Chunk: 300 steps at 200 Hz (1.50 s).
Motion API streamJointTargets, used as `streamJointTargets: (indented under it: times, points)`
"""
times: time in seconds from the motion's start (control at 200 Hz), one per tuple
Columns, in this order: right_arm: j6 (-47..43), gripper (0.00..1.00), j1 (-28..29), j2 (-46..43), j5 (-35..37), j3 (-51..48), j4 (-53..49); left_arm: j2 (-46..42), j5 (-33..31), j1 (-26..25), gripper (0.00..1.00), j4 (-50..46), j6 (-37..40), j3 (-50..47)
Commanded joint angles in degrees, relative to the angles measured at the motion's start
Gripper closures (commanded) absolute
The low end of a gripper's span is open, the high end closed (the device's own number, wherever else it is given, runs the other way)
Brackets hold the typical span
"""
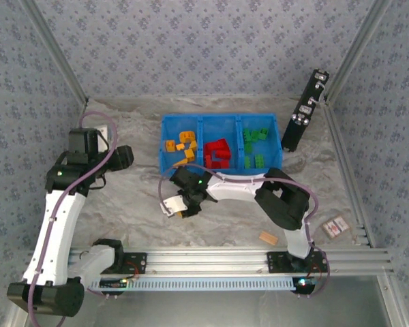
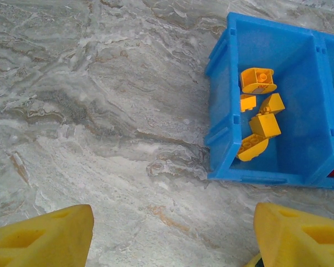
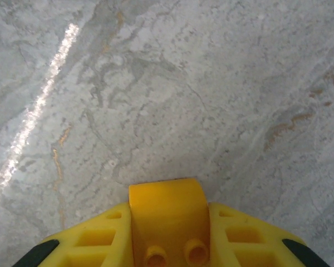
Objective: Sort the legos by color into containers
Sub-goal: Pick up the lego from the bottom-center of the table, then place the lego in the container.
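The blue tray stands at the back middle of the table, with orange-yellow legos in its left compartment, red ones in the middle and green ones on the right. My right gripper is just in front of the tray's left end, low over the table. It is shut on an orange-yellow lego that sits between its yellow fingers. My left gripper hangs open over bare table, left of the tray. The left compartment's orange-yellow legos lie ahead and to its right.
A black oblong device leans at the back right corner. A tan block and a small card-like packet lie near the front right. Patterned walls close in the table on three sides.
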Motion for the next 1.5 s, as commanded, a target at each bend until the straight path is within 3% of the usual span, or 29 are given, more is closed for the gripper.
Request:
streamJointTargets:
  times: [0.0, 0.185, 0.42, 0.675, 0.85, 0.995, 1.05, 1.145, 1.23, 1.24, 1.25, 1.265, 1.425, 1.495]
  points:
    - [-0.33, 0.73, -0.72, -1.94, -0.88, 2.95, -3.29, -1.65, 0.0, 0.47, 0.24, -1.05, 0.94, -0.46]
    - [-0.11, 0.74, -3.01, -3.94, 1.13, 6.56, -2.02, -4.84, 0.0, 0.47, 0.22, -1.23, -0.96, -6.09]
    - [-2.47, 0.75, -8.2, -0.73, 1.07, 14.5, 0.01, -9.54, 4.45, 0.48, 0.22, -1.11, -7.0, -14.69]
    - [-3.66, 0.76, -13.27, 6.11, 3.14, 22.42, 1.27, -12.58, 5.46, 0.41, 0.21, -2.07, -9.19, -15.13]
    - [-4.91, 0.76, -14.99, 10.79, 2.95, 25.18, 1.48, -15.7, 10.46, 0.43, 0.22, 7.49, -16.06, -23.69]
    - [-4.14, 0.74, -15.66, 12.57, 2.7, 25.47, 2.72, -19.13, 9.78, 0.4, 0.22, 14.18, -20.23, -29.56]
    - [-4.02, 0.69, -15.84, 12.86, 2.67, 25.34, 2.96, -20.09, 8.64, 0.45, 0.22, 14.46, -20.09, -30.48]
    - [-4.73, 0.45, -15.93, 11.78, 1.27, 23.47, 3.75, -21.46, 5.39, 0.41, 0.22, 13.57, -18.28, -30.82]
    - [-4.81, 0.28, -15.55, 9.33, 1.0, 20.76, 5.81, -21.63, -1.68, 0.44, 0.2, 13.5, -14.35, -29.44]
    - [-4.74, 0.22, -15.51, 8.99, 0.97, 20.51, 5.97, -21.6, -2.82, 0.43, 0.2, 13.62, -13.76, -29.18]
    - [-4.75, 0.07, -15.5, 8.64, 0.93, 20.3, 6.03, -21.48, -3.96, 0.47, 0.2, 13.85, -13.22, -28.94]
    - [-4.74, 0.02, -15.35, 8.12, 0.75, 20.0, 6.08, -21.31, -5.48, 0.48, 0.19, 14.31, -12.4, -28.62]
    - [-2.68, 0.01, -14.71, 1.21, 1.1, 16.07, 7.15, -20.45, -30.32, 0.43, 0.07, 31.21, -4.64, -33.21]
    - [-0.33, 0.01, -14.69, -3.39, 2.3, 12.58, 9.06, -19.46, -33.95, 0.51, 0.05, 47.37, 0.86, -41.1]
